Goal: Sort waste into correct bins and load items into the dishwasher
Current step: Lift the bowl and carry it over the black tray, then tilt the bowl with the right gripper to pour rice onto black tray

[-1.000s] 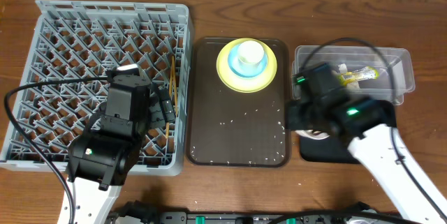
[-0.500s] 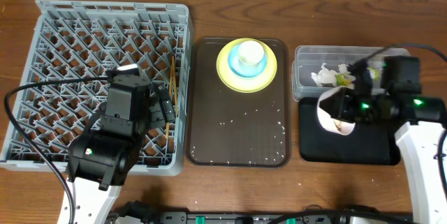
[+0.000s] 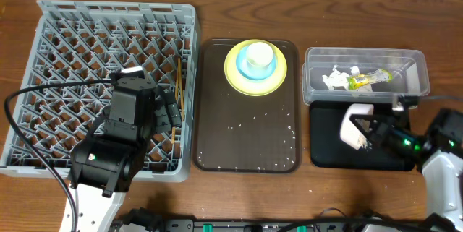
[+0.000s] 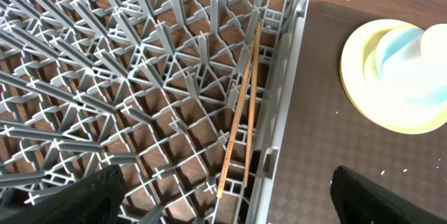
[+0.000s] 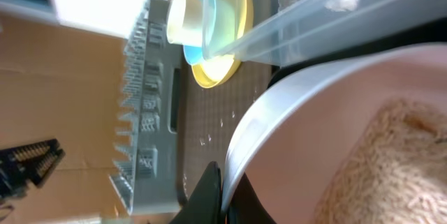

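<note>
White shallow bowl [image 3: 353, 123]: pale, thin-rimmed, tipped up on edge so the overhead view shows it nearly side-on. In the right wrist view its inside [image 5: 314, 133] reads pinkish white, with a tan, grainy patch low in the hollow; too blurred to tell what it is.

Right hand [image 3: 370, 142]: clenched on the bowl's rim, grasping it. One dark finger [image 5: 209, 196] shows pressed against the rim's edge. The bowl sits at the hand's tip, on the side toward the brown tray [image 3: 217, 116].

Position: bowl and hand are over the left half of the black tray [image 3: 340, 156], at the bench's [image 3: 239, 196] right end. Cannot tell whether the bowl touches the tray. Just behind the tray is the clear tub [image 3: 412, 66], which contains crumpled paper scraps [image 3: 334, 80] and the green-and-yellow wrapper [image 3: 369, 80].

Brown tray, centre: yellow plate [image 3: 233, 73] at the far end, blue bowl [image 3: 249, 73] on it, white cup [image 3: 258, 55] in the bowl. Pale grains [image 3: 249, 123] are scattered on the tray's nearer half.

Dish rack [image 3: 72, 29], left: chopsticks [image 3: 179, 87] lie along its right wall, down among the pegs.

Left hand [image 3: 168, 113]: released, fingers wide apart, nothing in it, above the rack's right side. In the left wrist view the chopsticks [image 4: 241, 112] lie just ahead of the hand [image 4: 227, 189], apart from both fingers.
</note>
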### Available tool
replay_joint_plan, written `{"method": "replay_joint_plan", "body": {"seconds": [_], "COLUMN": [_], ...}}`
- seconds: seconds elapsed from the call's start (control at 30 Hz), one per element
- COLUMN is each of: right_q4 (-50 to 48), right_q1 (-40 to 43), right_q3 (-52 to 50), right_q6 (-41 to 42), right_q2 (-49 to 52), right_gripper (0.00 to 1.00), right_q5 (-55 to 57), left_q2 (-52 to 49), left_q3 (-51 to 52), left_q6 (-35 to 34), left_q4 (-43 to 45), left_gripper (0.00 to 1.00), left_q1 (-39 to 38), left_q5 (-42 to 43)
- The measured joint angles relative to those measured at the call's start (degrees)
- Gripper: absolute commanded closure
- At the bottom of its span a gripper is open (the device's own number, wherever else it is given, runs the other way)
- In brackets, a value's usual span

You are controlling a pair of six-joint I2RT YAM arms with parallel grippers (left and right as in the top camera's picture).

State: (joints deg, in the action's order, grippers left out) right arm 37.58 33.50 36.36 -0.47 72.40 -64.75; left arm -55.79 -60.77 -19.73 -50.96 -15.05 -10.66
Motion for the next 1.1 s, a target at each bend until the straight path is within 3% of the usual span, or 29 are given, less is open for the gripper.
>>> {"method": "replay_joint_plan", "body": {"seconds": [0.17,0.43,1.1], "right_q4": [-3.69,-7.04,-9.88], "right_q1": [6.14,6.86,6.88], "right_q3": [-4.28,-6.32,-6.60], "right_q6": [-0.02,-0.94,-0.24], "right_q2": [0.00,-0.04,-0.07], "right_gripper": [0.99,0.99,0.99], "right_q5": [-7.61,-18.73,-22.21], "left_q2": [0.00,0.00,0.00], "left_q3": [0.00,0.00,0.00], "left_q6": [0.00,-0.02,-0.02], "left_q4": [-0.02,-0.02,0.00], "left_gripper": [0.05,0.05,0.05], "left_q1": [0.00,0.00,0.00], "left_q5": [0.00,0.00,0.00]}}
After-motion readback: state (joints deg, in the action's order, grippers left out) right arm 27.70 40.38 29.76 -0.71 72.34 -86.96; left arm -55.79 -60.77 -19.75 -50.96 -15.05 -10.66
